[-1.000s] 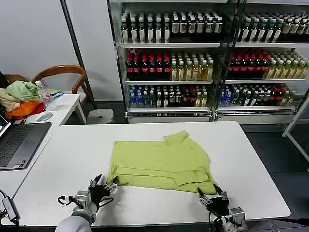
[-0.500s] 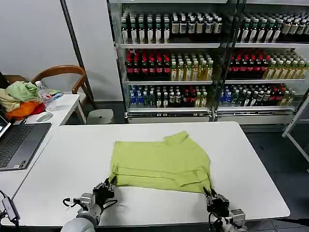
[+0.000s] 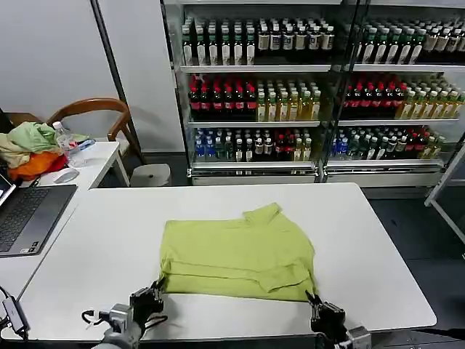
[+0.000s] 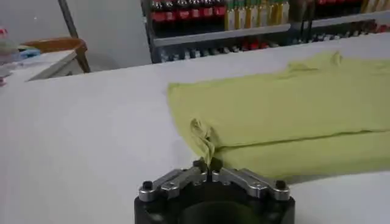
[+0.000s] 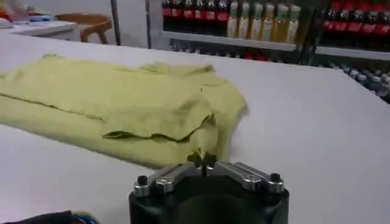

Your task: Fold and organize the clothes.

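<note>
Head view: the lime T-shirt [image 3: 240, 251] lies partly folded in the middle of my white desk [image 3: 378, 240], its near hem doubled back into a flat band and one sleeve sticking up at the far edge. My left gripper [image 3: 149, 297] sits low at the desk's near edge, on the shirt's near left corner. From the left wrist, the jaws are drawn together on a puckered tuft of yellow-green cloth [image 4: 204, 143] just ahead of the gripper [image 4: 207, 165]. My right gripper [image 3: 317, 304] is at the shirt's near right corner, and its wrist camera has the jaws closed at the gripper [image 5: 203, 162], apparently pinching the hem of the T-shirt [image 5: 122, 103], though the contact is hard to make out. A laptop [image 3: 25, 214] sits on the side desk to my left, with a heap of garments [image 3: 29, 149] beyond it and drink shelves [image 3: 305, 87] behind.
</note>
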Robot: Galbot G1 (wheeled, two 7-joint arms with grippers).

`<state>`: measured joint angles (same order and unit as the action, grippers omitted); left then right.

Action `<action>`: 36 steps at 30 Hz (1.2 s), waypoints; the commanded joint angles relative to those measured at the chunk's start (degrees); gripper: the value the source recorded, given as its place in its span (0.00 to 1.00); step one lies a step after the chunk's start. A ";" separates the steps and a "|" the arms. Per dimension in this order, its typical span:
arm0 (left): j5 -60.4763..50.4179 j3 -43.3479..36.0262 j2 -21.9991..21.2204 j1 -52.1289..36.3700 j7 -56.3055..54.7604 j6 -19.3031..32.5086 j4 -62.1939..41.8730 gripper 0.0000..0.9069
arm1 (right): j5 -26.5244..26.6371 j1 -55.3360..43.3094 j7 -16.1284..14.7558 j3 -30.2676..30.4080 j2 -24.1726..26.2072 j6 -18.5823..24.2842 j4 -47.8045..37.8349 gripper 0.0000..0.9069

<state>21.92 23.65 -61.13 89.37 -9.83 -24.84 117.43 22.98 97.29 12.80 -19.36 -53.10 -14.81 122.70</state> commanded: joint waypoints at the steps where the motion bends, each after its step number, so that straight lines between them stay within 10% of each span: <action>1: -1.54 4.02 0.03 9.63 0.38 0.86 6.94 0.04 | -3.24 6.88 0.17 -0.59 0.64 0.53 3.44 0.00; 10: -2.10 4.17 -0.52 9.73 0.37 0.79 6.45 0.04 | -5.17 7.86 0.81 -0.75 0.66 1.38 3.14 0.00; 11: -2.29 3.72 -1.02 9.70 -0.88 0.64 6.87 0.22 | -5.57 7.54 1.31 -0.46 0.38 1.63 2.81 0.46; 12: -2.91 3.12 -1.29 9.66 -2.15 0.48 7.24 1.00 | -6.33 7.29 1.33 0.00 -0.04 1.89 2.48 1.00; 25: 1.01 6.33 -0.86 10.98 -1.82 0.41 16.17 1.00 | -5.30 6.57 1.18 -1.88 1.08 -0.72 10.47 1.00; 36: 4.18 4.92 1.47 -4.21 2.19 1.30 8.86 1.00 | 10.70 -17.69 1.65 -1.82 2.67 -10.79 3.85 1.00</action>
<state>22.82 29.99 -60.46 96.48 -10.16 -23.56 130.08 24.20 96.12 14.47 -22.54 -51.02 -18.57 130.28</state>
